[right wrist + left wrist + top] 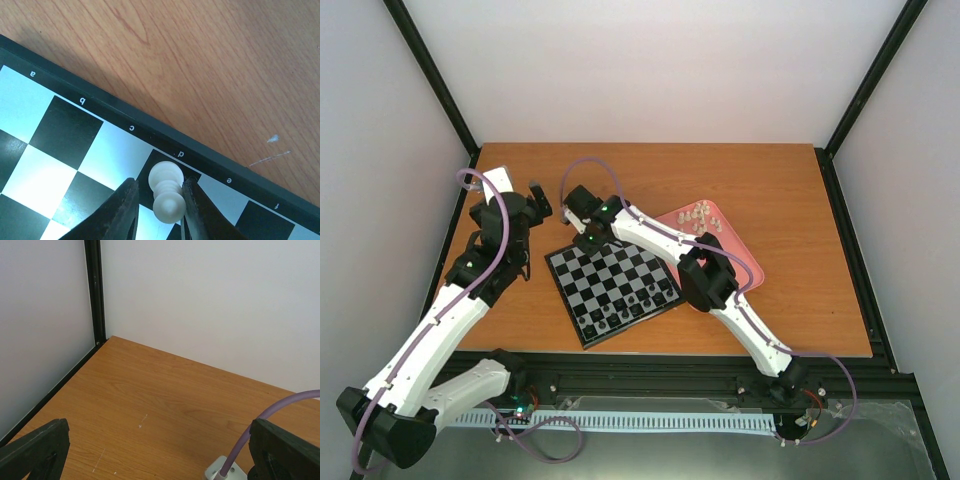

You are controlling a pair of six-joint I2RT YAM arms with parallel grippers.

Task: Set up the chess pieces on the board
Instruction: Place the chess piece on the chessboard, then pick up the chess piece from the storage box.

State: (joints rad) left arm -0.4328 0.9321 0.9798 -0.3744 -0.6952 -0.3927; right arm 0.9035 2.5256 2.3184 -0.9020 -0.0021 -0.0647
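The black-framed chessboard (590, 272) lies tilted in the middle of the table. My right gripper (588, 240) hangs over the board's far edge. In the right wrist view a white piece (166, 192) stands on the black square by the letter d of the board (100, 107), between my right gripper's (160, 184) fingers. The right finger touches it and the left finger stands a little apart, so the jaws are slightly open. More white pieces (700, 215) lie in the pink tray (740, 255). My left gripper (535, 200) is wide open and empty (160, 460) above bare table left of the board.
Several dark pieces (630, 305) stand on the board's near rows. The pink tray sits right of the board, partly under the right arm. A purple cable (280, 407) crosses the left wrist view. White walls and black posts (95, 290) bound the table at the back.
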